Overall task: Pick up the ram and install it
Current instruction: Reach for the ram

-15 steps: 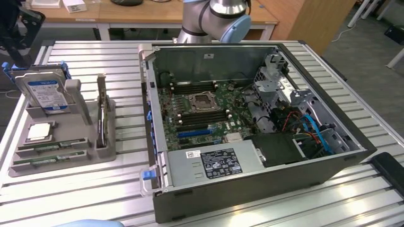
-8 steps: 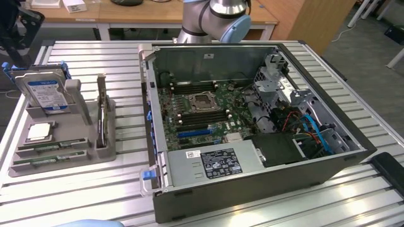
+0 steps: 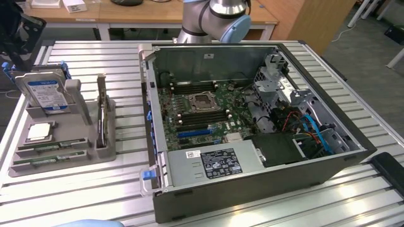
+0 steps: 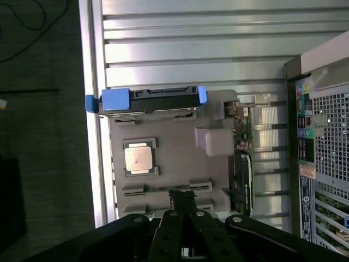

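Observation:
Two green ram sticks (image 3: 52, 147) lie in the near slots of a grey parts tray (image 3: 79, 124) at the exterior view's left. In the wrist view a ram stick (image 4: 163, 189) shows edge-on as a thin dark line in its slot. My gripper (image 4: 182, 195) hangs high over the tray, its black fingertips pressed together directly over the ram slots. It is shut and holds nothing. The open computer case (image 3: 252, 142) lies on its side beside the tray, with its motherboard (image 3: 196, 111) exposed.
On the tray a hard drive (image 3: 45, 92) with blue rails (image 4: 147, 101) stands upright, a square silver processor (image 3: 39, 131) (image 4: 137, 159) lies flat, and a green circuit board stands on edge. The slatted metal table (image 3: 94, 189) ends near the tray. My arm's base (image 3: 215, 19) stands behind the case.

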Robot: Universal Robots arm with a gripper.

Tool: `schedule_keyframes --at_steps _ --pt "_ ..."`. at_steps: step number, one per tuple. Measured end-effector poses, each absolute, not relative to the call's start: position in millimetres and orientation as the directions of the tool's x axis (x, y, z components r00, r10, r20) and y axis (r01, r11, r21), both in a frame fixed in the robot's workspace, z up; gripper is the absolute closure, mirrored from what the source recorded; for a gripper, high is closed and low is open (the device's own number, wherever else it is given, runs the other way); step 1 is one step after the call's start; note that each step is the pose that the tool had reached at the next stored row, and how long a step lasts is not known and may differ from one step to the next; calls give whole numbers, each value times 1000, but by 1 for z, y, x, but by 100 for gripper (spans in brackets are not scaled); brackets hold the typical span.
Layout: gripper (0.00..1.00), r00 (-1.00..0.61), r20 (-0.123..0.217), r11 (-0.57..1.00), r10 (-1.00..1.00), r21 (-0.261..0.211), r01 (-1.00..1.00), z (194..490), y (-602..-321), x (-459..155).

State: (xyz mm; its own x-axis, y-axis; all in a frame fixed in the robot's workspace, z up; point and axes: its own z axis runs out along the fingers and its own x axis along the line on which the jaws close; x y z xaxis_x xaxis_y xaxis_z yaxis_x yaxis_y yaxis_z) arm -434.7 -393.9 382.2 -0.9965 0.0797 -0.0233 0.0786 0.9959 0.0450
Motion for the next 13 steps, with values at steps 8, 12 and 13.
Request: schedule_keyframes --at_steps 8,12,13 --pt "89 -997 -23 996 80 45 78 381 -394 -435" --pt "71 -997 -23 996 80 45 79 381 -394 -435" --pt "71 -997 -23 996 80 45 79 381 -394 -435"
